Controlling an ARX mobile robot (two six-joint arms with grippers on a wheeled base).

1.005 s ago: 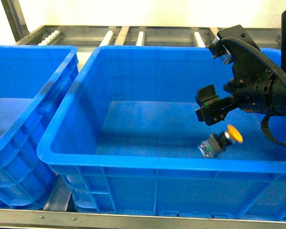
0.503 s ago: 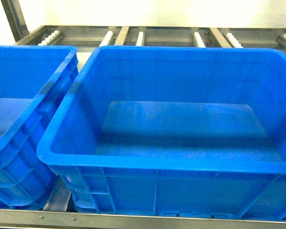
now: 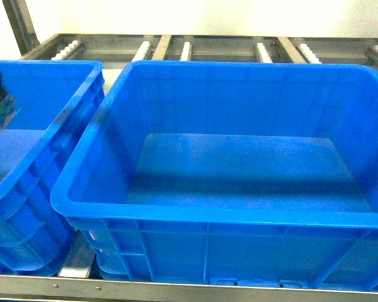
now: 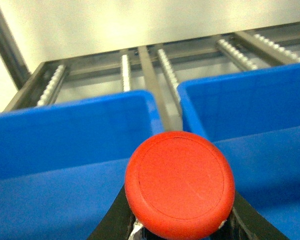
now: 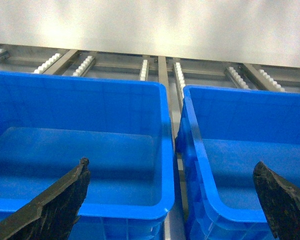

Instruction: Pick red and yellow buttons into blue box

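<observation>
**Red button gripped at left, right pincer wide open**

Clamped in the left gripper (image 4: pixel 181 227): the red button (image 4: pixel 180 185), its round cap turned straight at the left wrist camera and filling the lower middle of that view. Dark fingers (image 4: pixel 115 220) showing on either side beneath the cap; the button's base hidden behind it.

Behind the cap, two blue containers side by side, with a narrow gap between them just above the cap's upper edge. From the head camera, only a dark blurred sliver of that arm at the far left edge, over the second blue crate (image 3: pixel 44 69); button itself not made out there.

Centre of the head view: the blue box (image 3: pixel 208 217), large and deep, thick rolled rim, ribbed front wall, standing just beside the second crate on a metal roller rack (image 3: pixel 189 47). Rows of white rollers between grey rails behind both containers, pale wall beyond.

Right gripper (image 5: pixel 171 165): spread wide, nothing between the jaws, two dark fingertips (image 5: pixel 65 200) at the lower corners of its own wrist view, held above the rims of the two containers. Which of the two there is the blue box: cannot tell.
</observation>
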